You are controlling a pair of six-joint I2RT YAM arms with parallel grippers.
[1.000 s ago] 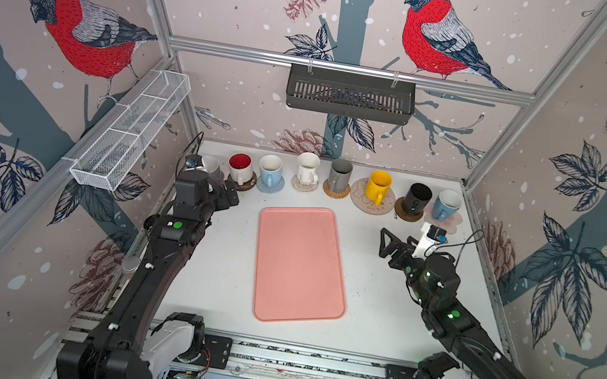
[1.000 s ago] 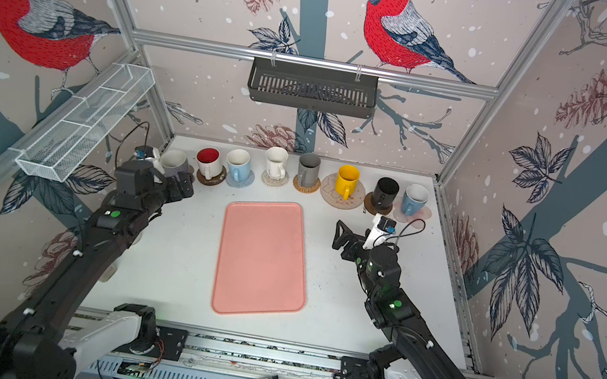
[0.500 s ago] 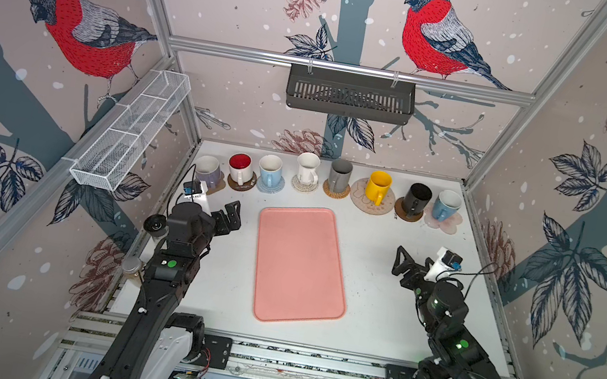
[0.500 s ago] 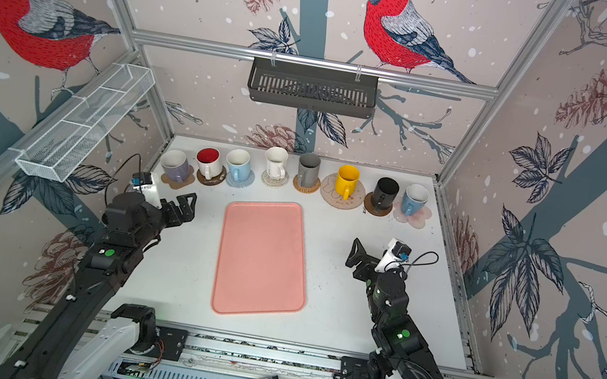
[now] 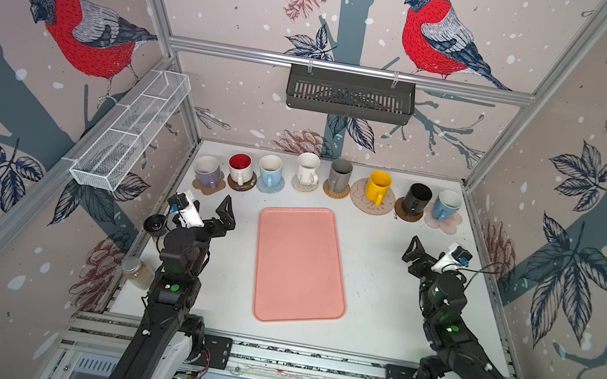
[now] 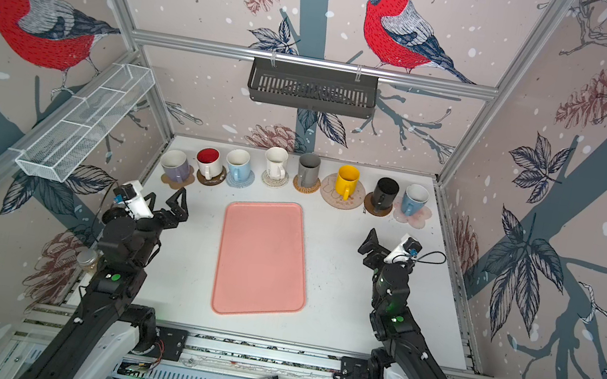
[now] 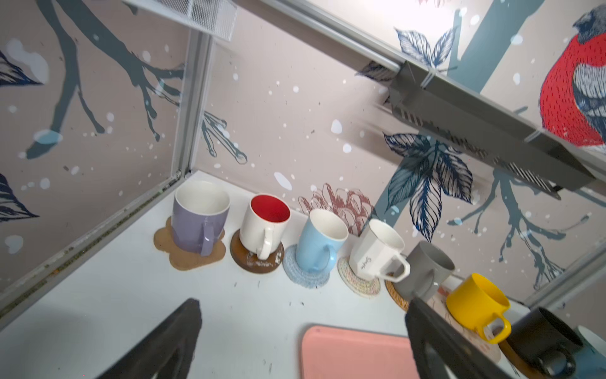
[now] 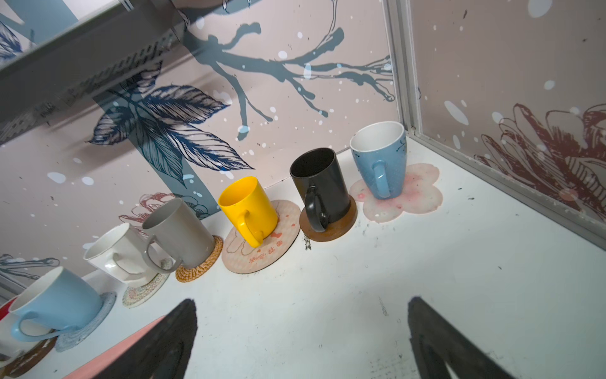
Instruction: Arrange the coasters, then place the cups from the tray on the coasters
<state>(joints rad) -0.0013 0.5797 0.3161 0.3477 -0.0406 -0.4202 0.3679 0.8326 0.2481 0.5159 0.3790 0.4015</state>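
**Both top views.** I count eight cups (image 5: 378,187) in one row along the back of the counter (image 5: 380,297), one on each of eight coasters (image 5: 360,199). One tray (image 5: 301,266) lies at centre, apart from them. The left end effector (image 5: 211,211) and right end effector (image 5: 424,257) flank it, jaws apart, gripping nothing.

**Left wrist.** Seven cups plain, an eighth clipped.

**Right wrist.** Six plain, a seventh clipped.

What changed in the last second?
Both arms pulled back from the far row toward the near edge: the left gripper drew away from the lavender cup, and the right gripper backed off rightward. Both are open and empty; nothing was grasped or released. The cups, coasters and tray are unchanged.
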